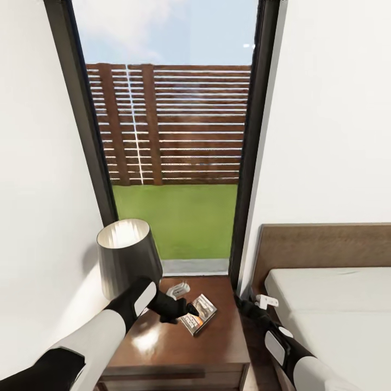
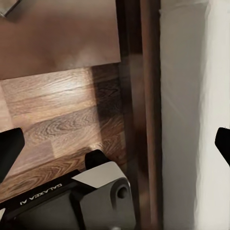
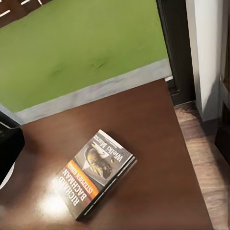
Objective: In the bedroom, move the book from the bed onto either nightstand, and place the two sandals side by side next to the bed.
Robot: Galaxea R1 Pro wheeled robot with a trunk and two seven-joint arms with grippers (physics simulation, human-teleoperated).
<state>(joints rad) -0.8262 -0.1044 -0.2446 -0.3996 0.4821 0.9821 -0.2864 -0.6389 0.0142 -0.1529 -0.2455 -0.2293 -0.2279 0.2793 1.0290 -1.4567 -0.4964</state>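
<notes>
Far left, a white wall (image 1: 38, 179) of the bedroom; next to it a dark-framed window (image 1: 174, 136) onto grass (image 1: 184, 217) and a slatted fence (image 1: 179, 125). Below the window, the nightstand (image 1: 163, 347) with glossy dark-brown top; at its back left corner a lamp (image 1: 127, 255) with a grey shade. Reaching in over the nightstand top, the right arm with its black right end effector (image 1: 182, 309) just beside the book (image 1: 199, 313) — whether touching, cannot tell from the head view; in the right wrist view the two fingertips (image 2: 9, 151) stand far apart at opposite edges, so spread wide, nothing between them. Lying flat on the nightstand near its middle, the book, dark photo cover up, orange band and white lettering plain in the right wrist view (image 3: 96, 172). Further right, a strip of wood-plank floor (image 1: 255, 347) between nightstand and bed; over it the left end effector (image 1: 244, 303), dark and small — open or closed, cannot tell. Far right, the bed (image 1: 336, 309); light-grey mattress, brown headboard (image 1: 326, 244) against the white wall.
</notes>
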